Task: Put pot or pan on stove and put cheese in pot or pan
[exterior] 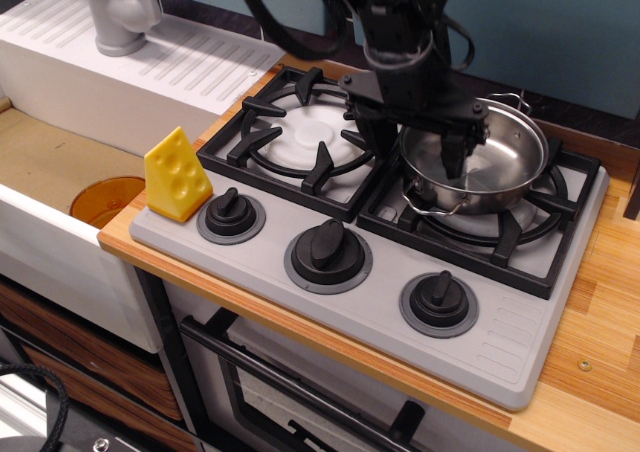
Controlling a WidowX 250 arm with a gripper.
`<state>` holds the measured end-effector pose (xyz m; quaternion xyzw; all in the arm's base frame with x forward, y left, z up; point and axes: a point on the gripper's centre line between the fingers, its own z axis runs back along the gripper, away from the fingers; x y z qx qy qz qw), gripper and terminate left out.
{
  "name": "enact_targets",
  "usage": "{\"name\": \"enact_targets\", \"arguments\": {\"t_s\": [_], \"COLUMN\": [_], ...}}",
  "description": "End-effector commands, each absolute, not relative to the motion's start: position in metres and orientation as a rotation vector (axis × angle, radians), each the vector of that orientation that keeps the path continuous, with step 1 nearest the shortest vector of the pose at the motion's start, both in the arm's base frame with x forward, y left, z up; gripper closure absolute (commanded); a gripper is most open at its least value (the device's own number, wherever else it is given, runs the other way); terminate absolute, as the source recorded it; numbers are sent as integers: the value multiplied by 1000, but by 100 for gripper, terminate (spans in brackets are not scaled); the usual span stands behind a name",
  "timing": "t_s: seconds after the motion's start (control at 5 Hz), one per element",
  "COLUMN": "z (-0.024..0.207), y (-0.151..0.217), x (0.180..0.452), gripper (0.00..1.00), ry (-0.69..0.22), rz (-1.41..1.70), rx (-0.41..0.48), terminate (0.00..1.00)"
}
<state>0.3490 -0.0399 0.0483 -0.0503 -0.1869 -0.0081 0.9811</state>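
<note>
Stovetop: shiny pan [490,167], yellow cheese [177,175].

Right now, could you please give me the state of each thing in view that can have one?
Pan: upright on the right burner of the stove, empty.
Cheese: standing upright at the stove's left corner, not in the pan.
Gripper: open, one finger inside the pan, the other outside its left rim.
Knobs: three; settings cannot be told.
Orange disc: lying in the sink.

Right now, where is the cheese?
The cheese stands upright at the stove's front-left corner, just left of the leftmost knob, well away from the pan.
</note>
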Motion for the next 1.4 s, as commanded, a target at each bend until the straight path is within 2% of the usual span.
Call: {"name": "enact_targets", "arguments": {"t_s": [0.0,0.2,0.8,1.0,1.2], "z": [55,58,75,93,117], "y": [-45,-47,-58,-56,-39], "x": [356,355,348,343,336], "gripper": [0,100,100,100,100], "ry": [-433,-417,-394,-360,-311], "rz": [-16,-21,-13,-12,-36], "rx": [-97,-89,-123,-95,-62], "terminate": [0,0,0,0,0]}}
